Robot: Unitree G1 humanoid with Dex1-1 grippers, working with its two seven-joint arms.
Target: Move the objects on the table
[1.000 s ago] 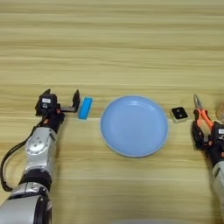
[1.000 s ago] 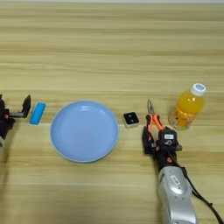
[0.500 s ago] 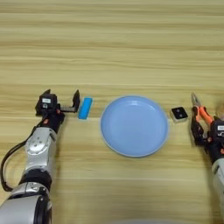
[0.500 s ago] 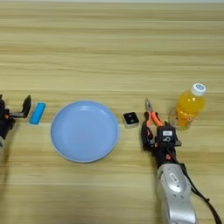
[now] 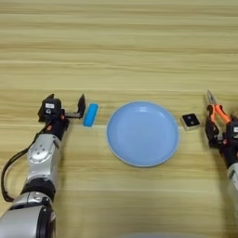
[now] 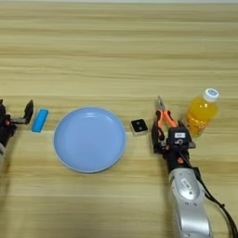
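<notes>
The left claw (image 5: 65, 109) rests low on the table (image 5: 121, 51), its two black fingers spread wide and holding nothing. Just to its right, close beside the right-hand finger (image 5: 82, 105) but apparently not touching it, lies the blue block (image 5: 90, 115), long side running away from the robot and slightly tilted. Further right of that claw, past the block, sits the plate (image 5: 142, 133), round and pale blue, flat on the wood with nothing on it.

The right claw (image 6: 168, 135) is on the far side of the plate, lifted a little off the table at the handle end of the pliers (image 6: 162, 117). The orange handles run back between its fingers, and the metal tip points away from the robot, just ahead of the claw. The fingers look narrow around the handles, though whether they actually grip them is hard to tell from above. Just left of this claw, between it and the plate's rim, lies the small black-and-white square (image 6: 138, 126), clear of both. To the claw's right and a little ahead stands the bottle (image 6: 201, 113), upright, full of orange liquid, white cap on, near the pliers but apart from them.
</notes>
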